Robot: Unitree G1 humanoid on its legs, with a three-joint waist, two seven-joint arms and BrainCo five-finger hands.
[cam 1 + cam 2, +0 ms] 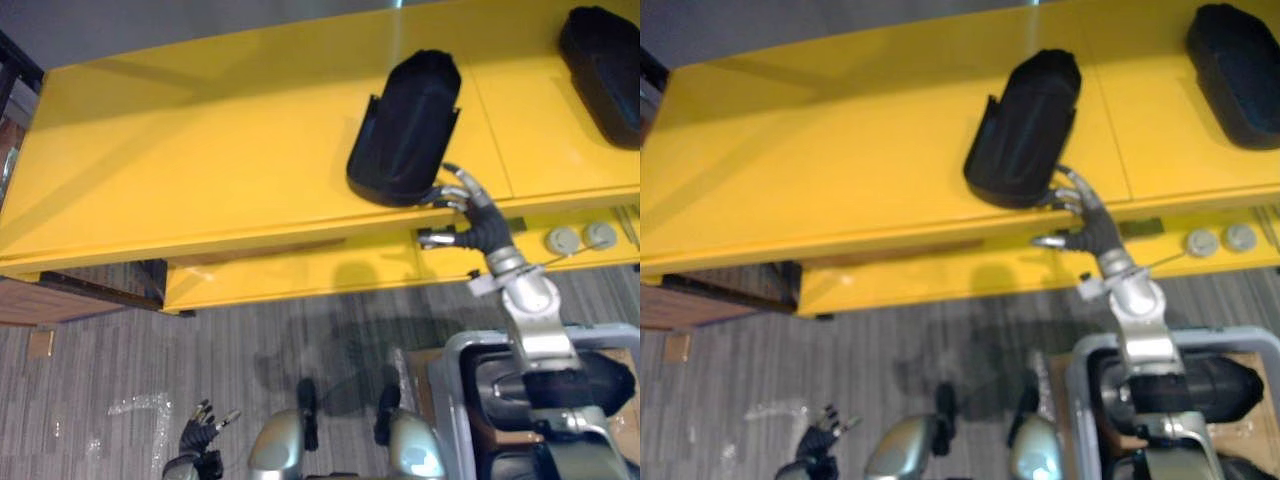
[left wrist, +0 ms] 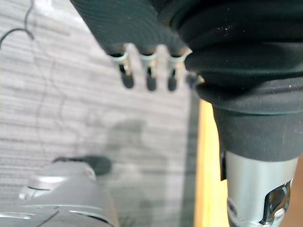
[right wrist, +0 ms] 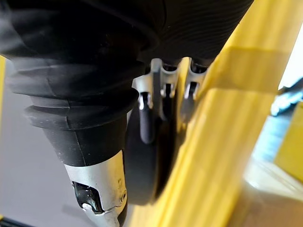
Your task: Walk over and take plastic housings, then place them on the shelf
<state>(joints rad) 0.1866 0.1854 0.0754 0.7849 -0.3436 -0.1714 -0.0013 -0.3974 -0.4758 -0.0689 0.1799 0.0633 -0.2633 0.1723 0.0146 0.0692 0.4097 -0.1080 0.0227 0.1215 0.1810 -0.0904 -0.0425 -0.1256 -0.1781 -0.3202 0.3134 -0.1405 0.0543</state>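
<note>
Yellow shelf holds a black housing. Right hand touches its near end, fingers loose, not gripping. Left hand hangs low, fingers loose.

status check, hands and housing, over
Right hand open, fingers against near end of housing on yellow shelf. Left hand open, low, idle. Second housing further right; nothing in the way.

- The right hand is showing silver fingers with dark tips.
- A dark ribbed cover is wrapping its back and wrist.
- The right arm is gleaming silver-grey in rounded segments.
- The left hand is wearing the same cover.
</note>
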